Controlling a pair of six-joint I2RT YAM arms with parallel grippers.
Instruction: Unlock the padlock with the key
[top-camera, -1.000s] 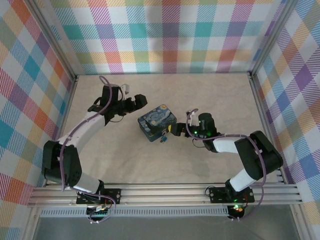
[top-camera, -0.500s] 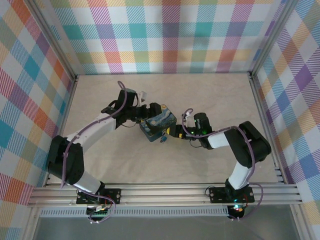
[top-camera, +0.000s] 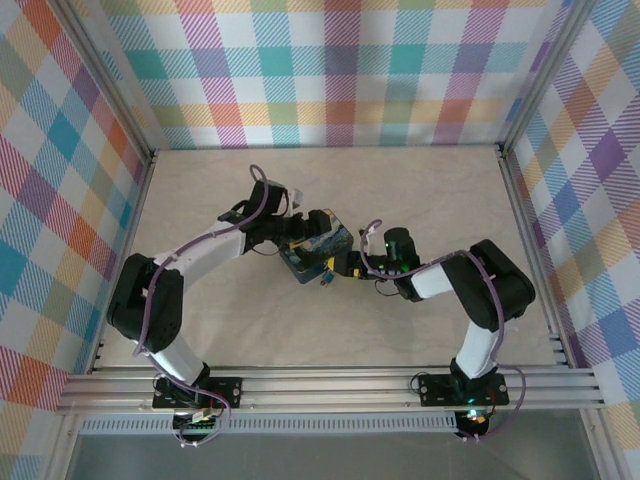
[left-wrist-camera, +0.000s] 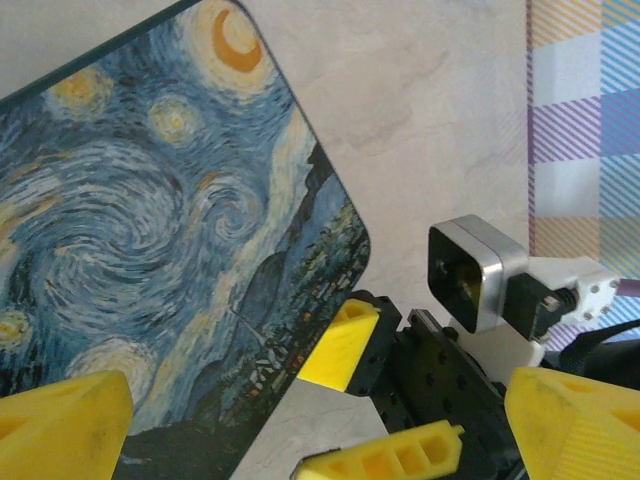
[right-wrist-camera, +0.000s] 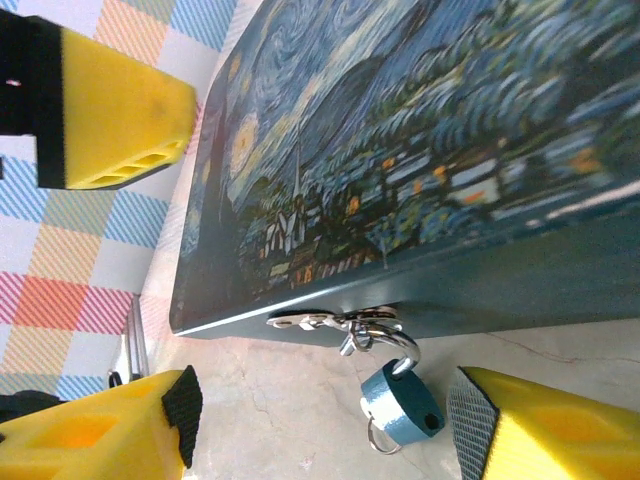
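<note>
The small blue padlock (right-wrist-camera: 400, 405) hangs by its silver shackle from the hasp (right-wrist-camera: 335, 322) on the front wall of the starry-night box (right-wrist-camera: 420, 130). A thin silver ring (right-wrist-camera: 378, 438) pokes out under the padlock; the key itself I cannot make out. My right gripper (right-wrist-camera: 320, 430) is open, its yellow fingers low on either side of the padlock, not touching it. In the top view the padlock (top-camera: 325, 278) sits just left of the right gripper (top-camera: 340, 267). My left gripper (left-wrist-camera: 320, 400) is open above the box lid (left-wrist-camera: 150, 230).
The box (top-camera: 315, 252) sits mid-table on the pale surface. The left gripper is over its lid, the right one at its near right side; the right gripper's yellow fingers (left-wrist-camera: 345, 345) and wrist camera (left-wrist-camera: 470, 275) lie close under the left gripper. Checkered walls enclose the table on three sides.
The left arm has swung right from beside the box to over its lid. The right gripper has crept slightly left toward the padlock. The box has not moved.
</note>
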